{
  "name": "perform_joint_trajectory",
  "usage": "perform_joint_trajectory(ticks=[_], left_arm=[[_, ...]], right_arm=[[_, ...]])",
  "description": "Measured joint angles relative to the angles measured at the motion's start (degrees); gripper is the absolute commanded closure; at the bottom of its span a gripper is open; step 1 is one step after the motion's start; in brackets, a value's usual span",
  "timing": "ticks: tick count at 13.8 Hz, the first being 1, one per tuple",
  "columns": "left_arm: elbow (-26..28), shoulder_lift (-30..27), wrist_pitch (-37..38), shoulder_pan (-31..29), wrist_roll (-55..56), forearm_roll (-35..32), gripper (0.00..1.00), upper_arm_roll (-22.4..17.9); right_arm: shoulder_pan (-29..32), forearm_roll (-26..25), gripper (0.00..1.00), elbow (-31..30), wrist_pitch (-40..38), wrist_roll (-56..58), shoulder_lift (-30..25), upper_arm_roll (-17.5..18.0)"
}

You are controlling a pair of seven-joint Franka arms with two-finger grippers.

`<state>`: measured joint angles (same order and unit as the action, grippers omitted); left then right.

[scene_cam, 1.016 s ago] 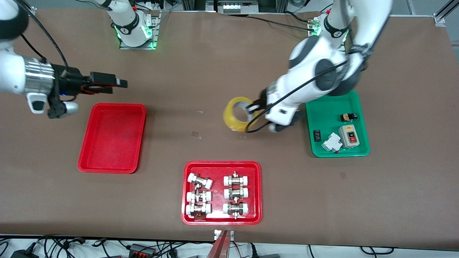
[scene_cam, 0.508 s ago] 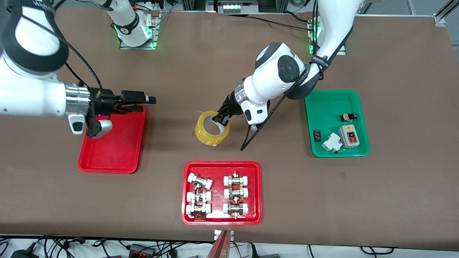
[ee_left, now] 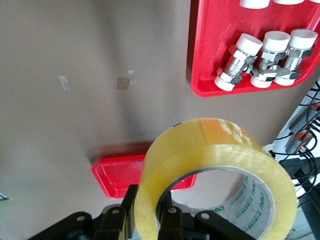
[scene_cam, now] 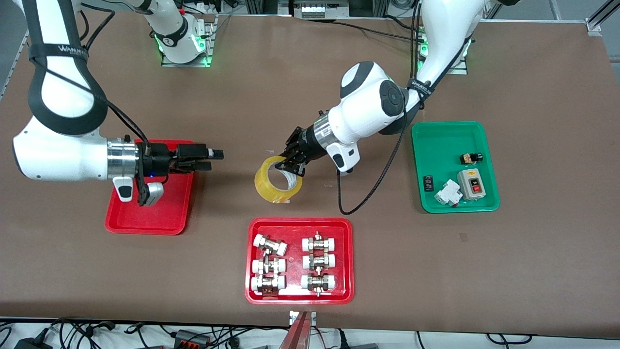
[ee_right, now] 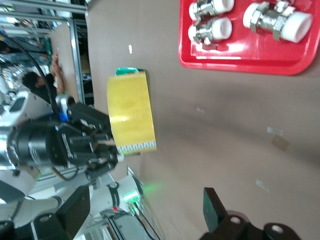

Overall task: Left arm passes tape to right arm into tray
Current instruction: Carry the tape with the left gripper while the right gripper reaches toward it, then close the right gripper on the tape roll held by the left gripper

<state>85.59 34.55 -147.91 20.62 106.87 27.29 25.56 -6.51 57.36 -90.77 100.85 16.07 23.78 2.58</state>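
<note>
Tape [scene_cam: 278, 183] held in the air by my left hand [scene_cam: 289, 164], between the two arms.

My left hand is closed on the wall of the yellow tape roll, one finger inside the white core and one outside, and it holds the roll over the bare brown table [scene_cam: 271, 97], above the middle, a little farther from the front camera than the red tray with pipe fittings [scene_cam: 299, 261]. My right hand [scene_cam: 213, 159] is over the table just beside the edge of the plain red tray [scene_cam: 150, 206], its fingers apart with nothing between them, pointing toward the tape but still apart from it. I see the green tray [scene_cam: 454, 167] with switches on the left arm's side.
</note>
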Motion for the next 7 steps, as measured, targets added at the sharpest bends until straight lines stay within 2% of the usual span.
perform_joint_trajectory(ticks=[7], left_arm=[[-4.5, 3.9, -0.9, 0.8, 4.1, 0.2, 0.99, 0.0]], right_arm=[[-5.2, 4.5, 0.00, 0.0, 9.5, 0.6, 3.4, 0.1]])
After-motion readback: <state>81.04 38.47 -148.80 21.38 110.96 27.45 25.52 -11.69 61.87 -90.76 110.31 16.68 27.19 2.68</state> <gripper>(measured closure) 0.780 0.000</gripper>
